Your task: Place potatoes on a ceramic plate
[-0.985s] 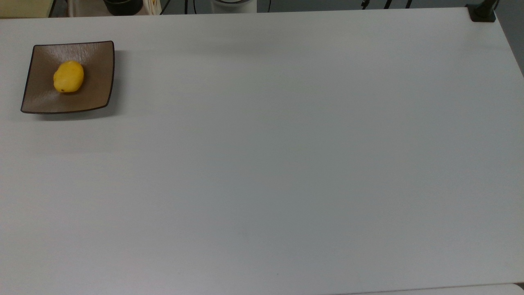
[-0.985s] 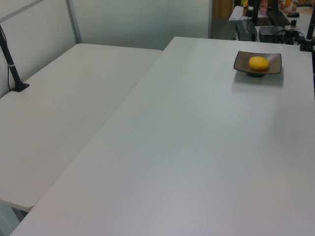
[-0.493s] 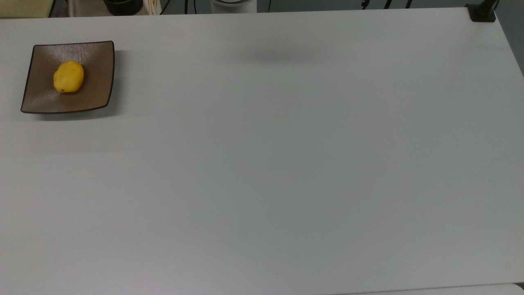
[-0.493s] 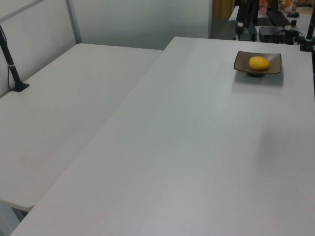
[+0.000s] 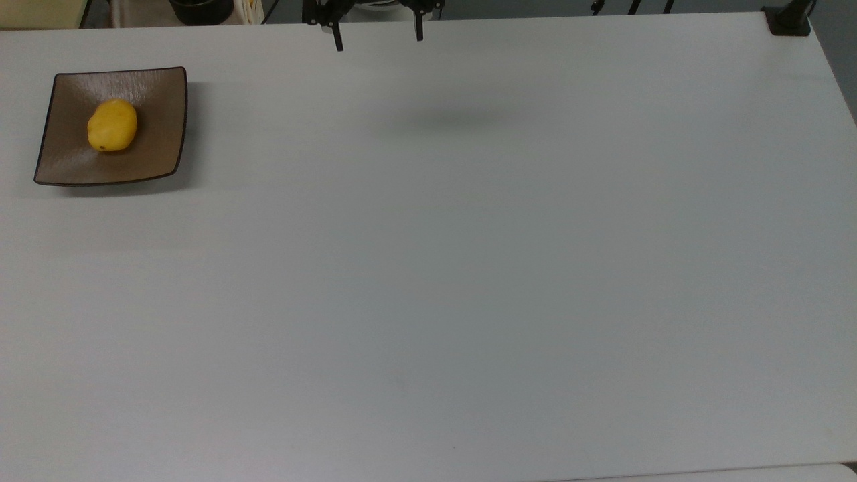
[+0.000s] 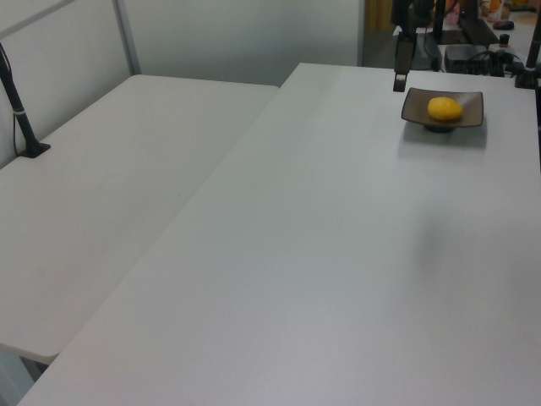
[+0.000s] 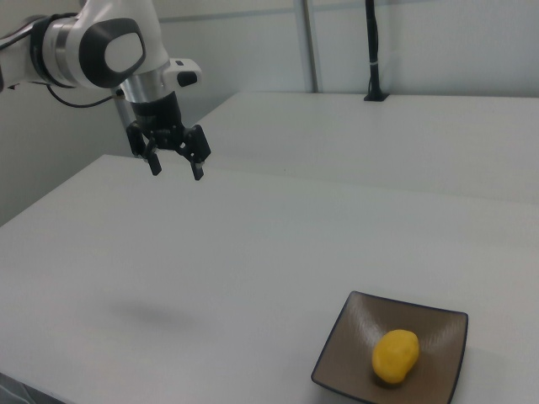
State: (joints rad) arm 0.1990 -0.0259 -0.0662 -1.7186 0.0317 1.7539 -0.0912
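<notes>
White tabletop (image 5: pixel 469 268) is seen in all three views, with a second white table (image 6: pixel 110 169) set against it on the left view's left. At the top view's upper left corner, a square brown plate (image 5: pixel 157 100) is placed on the table, and a yellow potato (image 5: pixel 112 125) is laid near its middle. In the right view, the claw (image 7: pixel 176 167) is held high above the table, well apart from the plate (image 7: pixel 354 337) and the potato (image 7: pixel 395 354), its two fingers spread wide and nothing gripped between them. A faint shadow (image 7: pixel 156 313) is cast on the table beneath it.
</notes>
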